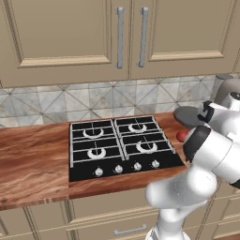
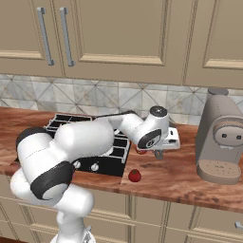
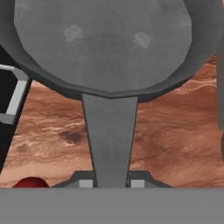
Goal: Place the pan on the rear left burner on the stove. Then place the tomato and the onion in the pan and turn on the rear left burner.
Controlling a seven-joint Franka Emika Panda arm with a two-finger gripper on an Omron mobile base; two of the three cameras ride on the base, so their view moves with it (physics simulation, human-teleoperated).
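Two fingertips [image 3: 86,183] flank the base of the pan [image 3: 105,43] handle in the hand view, with the gripper [image 3: 111,183] set square on it; the jaws look closed narrowly on the handle, though the very contact is cut off at the bottom edge. The pan sits on the wooden counter [image 1: 33,159] to the right of the stove [image 1: 123,145], its dark rim just showing past the arm in the left base view. A red tomato [image 2: 135,176] lies on the counter near the stove's front right corner (the onion I cannot pick out). To do this step well, I judge the grip should be firm and kept close to the bowl, since a long handle will let the pan droop or twist once lifted; raise it clear of the grates, carry it level across to the rear left burner [image 1: 92,132], and set it down centred. The arm reaches out low to the right, elbow bent, wrist turned so the hand points down at the handle.
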